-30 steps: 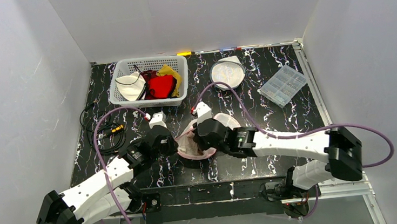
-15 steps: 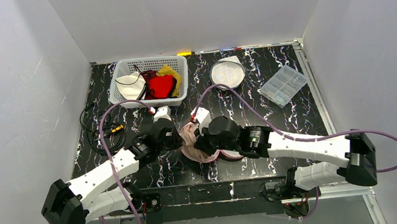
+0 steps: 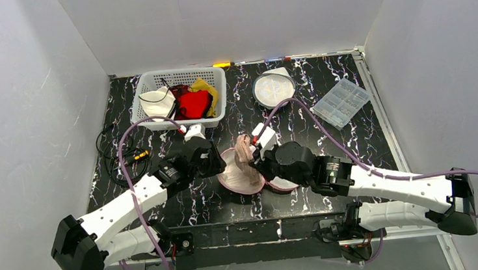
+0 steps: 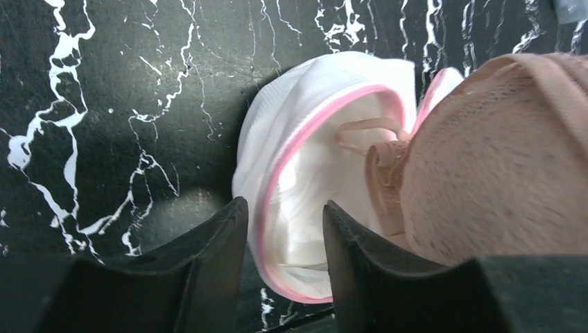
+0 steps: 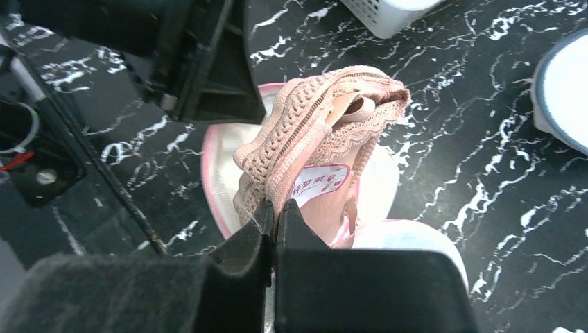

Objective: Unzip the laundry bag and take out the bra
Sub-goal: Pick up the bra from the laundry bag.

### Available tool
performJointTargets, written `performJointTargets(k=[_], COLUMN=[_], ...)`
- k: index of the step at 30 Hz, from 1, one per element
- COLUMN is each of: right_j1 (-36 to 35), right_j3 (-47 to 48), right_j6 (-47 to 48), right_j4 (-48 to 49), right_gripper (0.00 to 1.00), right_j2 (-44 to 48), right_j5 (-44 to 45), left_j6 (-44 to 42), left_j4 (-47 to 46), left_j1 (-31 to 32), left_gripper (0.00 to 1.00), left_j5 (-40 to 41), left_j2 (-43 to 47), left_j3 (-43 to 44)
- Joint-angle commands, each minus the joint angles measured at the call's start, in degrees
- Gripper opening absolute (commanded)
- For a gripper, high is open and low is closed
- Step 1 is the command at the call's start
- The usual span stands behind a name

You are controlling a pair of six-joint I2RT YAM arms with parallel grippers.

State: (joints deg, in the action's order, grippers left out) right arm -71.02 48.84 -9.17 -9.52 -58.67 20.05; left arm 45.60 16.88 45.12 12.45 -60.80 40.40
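The round white laundry bag (image 3: 235, 180) with pink trim lies unzipped in the middle of the table. My right gripper (image 3: 256, 161) is shut on the pink lace bra (image 3: 244, 147) and holds it up above the bag's opening. In the right wrist view the bra (image 5: 326, 118) hangs bunched from the gripper (image 5: 274, 208), its label showing, over the bag (image 5: 220, 163). My left gripper (image 3: 217, 164) stands open at the bag's left edge. In the left wrist view the pink-trimmed rim (image 4: 315, 118) runs between the fingers of that gripper (image 4: 281, 211), with the bra (image 4: 499, 159) at the right.
A white basket (image 3: 144, 82) of clothes stands at the back left. A round white mesh bag (image 3: 273, 87) and a clear compartment box (image 3: 340, 103) lie at the back right. Black cables (image 3: 117, 155) sprawl on the left. The bag's folded-open half (image 3: 284, 184) lies by the right arm.
My right gripper has risen and drawn back to the right, pulling the bra up out of the bag. The left gripper has shifted slightly right along the bag's edge.
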Motion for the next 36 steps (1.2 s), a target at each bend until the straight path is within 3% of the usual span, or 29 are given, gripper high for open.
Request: performJointTargets(k=[1,8,9,10,11,14,20,36], right_j1=[-0.1,-0.1,-0.1,-0.2,-0.1,-0.4,-2.1,-5.0], right_j3=[-1.5,-1.4,-1.3,-1.1,-0.8,-1.0,-2.0,0.2], right_j6=[5.4,12.6,13.7,14.8,16.0,19.3,24.4,25.4], right_j4=[1.6,1.4,1.3,0.9,0.6,1.0,3.3,2.6], right_gripper=[0.01,0.01,0.01,0.01,0.01,0.01,0.01,0.01], right_j2=[2.3,5.0,5.1,5.0,4.8,5.4,6.7,4.1], right_j5=[5.2,6.8,8.0,8.8,9.6,10.4,11.5,13.4], left_j6=[2.9,5.9,6.9,8.6,10.5,14.3,17.1,15.1], left_j4=[7.9,19.6,21.1,22.5,24.2,26.6,22.9,19.9], left_j1=[0.1,0.1,0.1,0.1,0.0,-0.8,-1.0,1.1], left_gripper=[0.49,0.69,0.75,0.9,0.97,0.98,0.99,0.98], left_j5=[-0.4,-1.3,-1.8,-2.1,-2.8,-10.2,-21.9,-23.9], left_j2=[2.2,2.7,2.7,2.6,2.3,-0.1,-4.7,-17.2], left_j3=[5.1,14.6,16.7,18.3,20.1,25.9,31.2,35.8])
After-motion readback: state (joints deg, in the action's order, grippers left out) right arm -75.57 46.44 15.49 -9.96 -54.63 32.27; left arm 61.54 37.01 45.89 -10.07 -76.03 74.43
